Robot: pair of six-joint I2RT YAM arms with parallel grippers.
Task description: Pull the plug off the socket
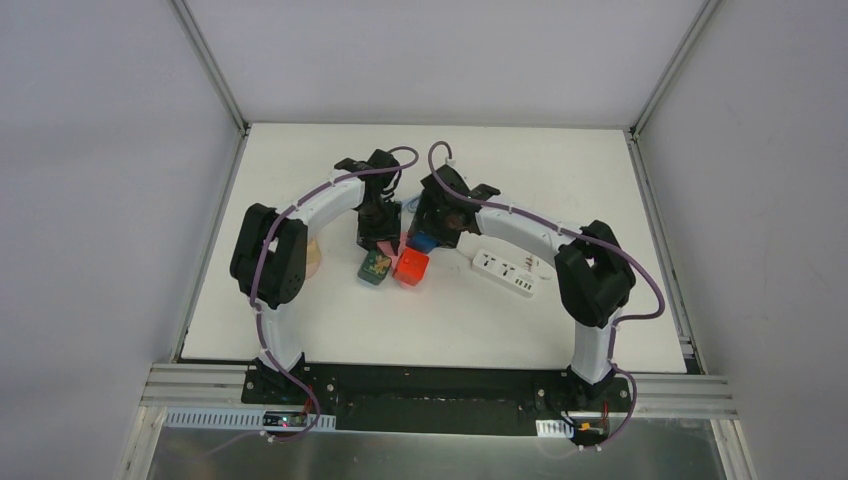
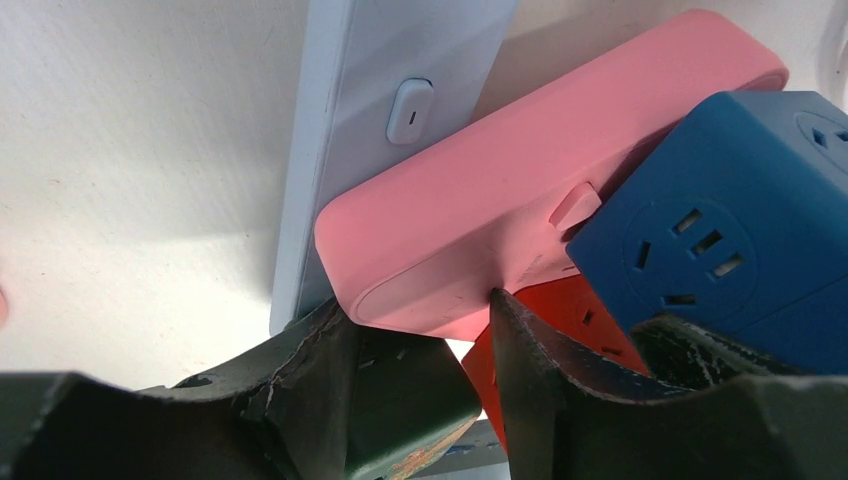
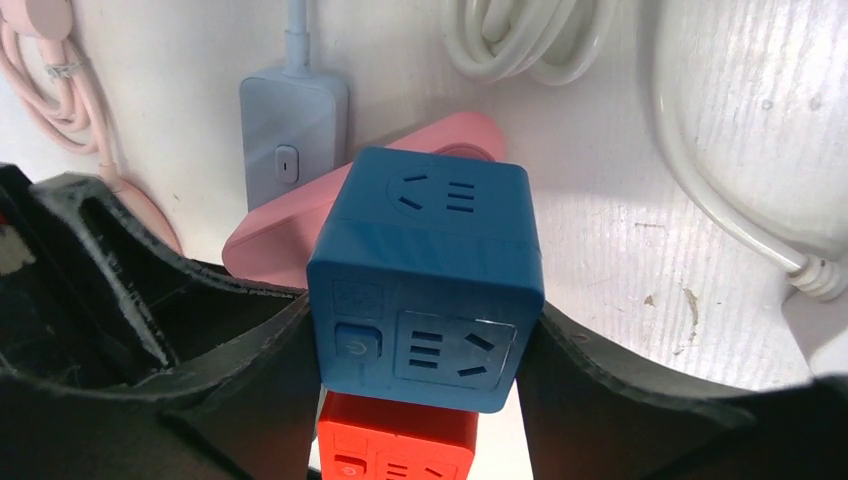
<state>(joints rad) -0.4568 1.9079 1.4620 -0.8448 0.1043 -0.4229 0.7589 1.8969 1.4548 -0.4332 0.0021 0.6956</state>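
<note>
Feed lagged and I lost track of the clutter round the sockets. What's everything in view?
blue cube socket: one, blue, between the right gripper's fingers
red cube socket: one, red-orange, next to the blue
green cube socket: one, green, left of the red
pink power strip: one, pink, end between the left gripper's fingers
pale blue power strip: one, behind the pink
white power strip: one, right of centre
white cable: coiled, far side
pink cable: one, bundled
left gripper: dark, part open around pink strip
right gripper: dark, closed on blue cube

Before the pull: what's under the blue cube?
A red cube shows just beneath the blue cube in the right wrist view. Their meeting faces are covered, so any prongs can't be seen.
</note>
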